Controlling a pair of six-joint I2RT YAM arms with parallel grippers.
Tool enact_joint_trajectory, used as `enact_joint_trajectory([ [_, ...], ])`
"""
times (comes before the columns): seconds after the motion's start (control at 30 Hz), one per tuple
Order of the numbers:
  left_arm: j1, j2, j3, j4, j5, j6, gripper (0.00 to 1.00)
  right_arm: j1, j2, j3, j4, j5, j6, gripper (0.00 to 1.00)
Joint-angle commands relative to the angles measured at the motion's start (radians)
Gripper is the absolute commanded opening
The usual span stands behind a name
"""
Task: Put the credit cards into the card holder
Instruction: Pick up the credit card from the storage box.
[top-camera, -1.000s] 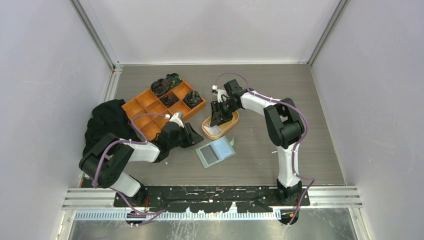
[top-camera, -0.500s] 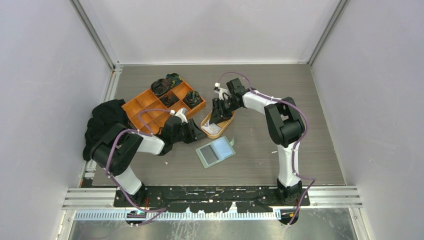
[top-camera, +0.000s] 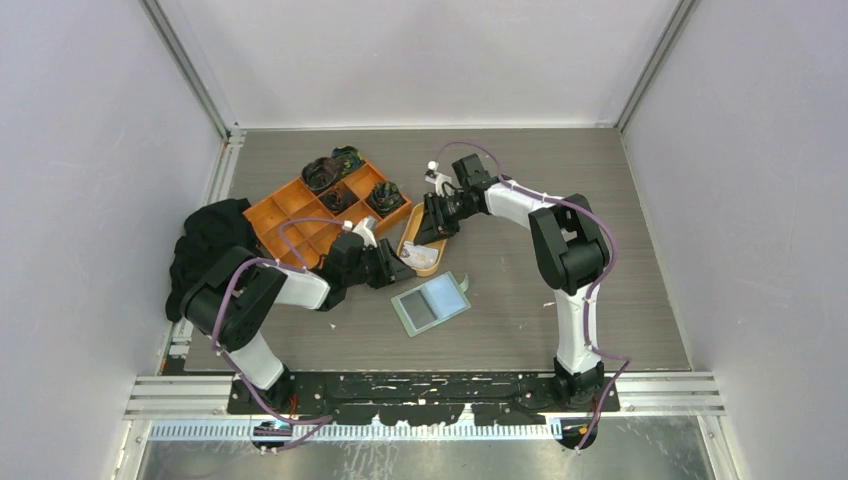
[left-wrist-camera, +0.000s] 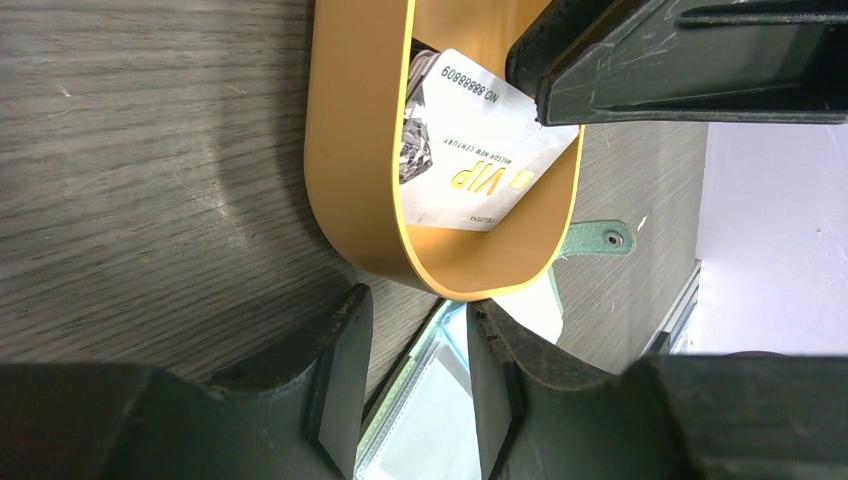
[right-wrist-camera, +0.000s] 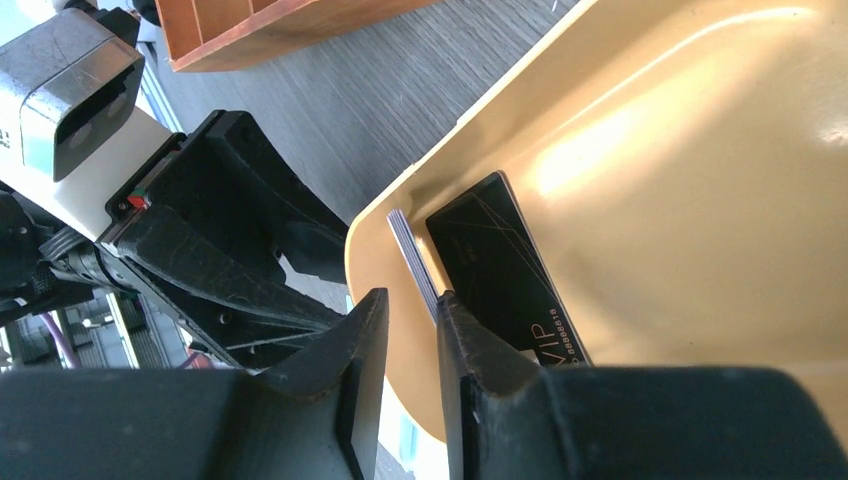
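Observation:
The orange oval dish holds the credit cards. In the left wrist view a white VIP card leans inside the dish. In the right wrist view a black VIP card and a stack of cards on edge lie in it. The green card holder lies open on the table, pockets up. My right gripper reaches into the dish's far end, its fingers a narrow gap apart with the card stack between them. My left gripper is partly open and empty at the dish's near end, above the holder.
An orange compartment tray with dark items stands at the back left, close to the left arm. A black cloth lies at the left edge. The holder's tab sticks out beside the dish.
The left gripper has moved right, up to the dish's near end. The dish has shifted left and swung to a steeper angle. The right gripper has moved a little back-left with it.

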Motion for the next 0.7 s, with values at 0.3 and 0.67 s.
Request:
enact_joint_trajectory([
  [0.3,0.025,-0.005,0.024,-0.025,-0.025,0.019,0.41,0.069,-0.007,0.086,-0.258,0.035,-0.198,0.27],
  [0.67,0.031,-0.019,0.022,-0.039,-0.022,0.026,0.41,0.100,-0.016,0.106,-0.313,0.138,-0.281,0.28],
])
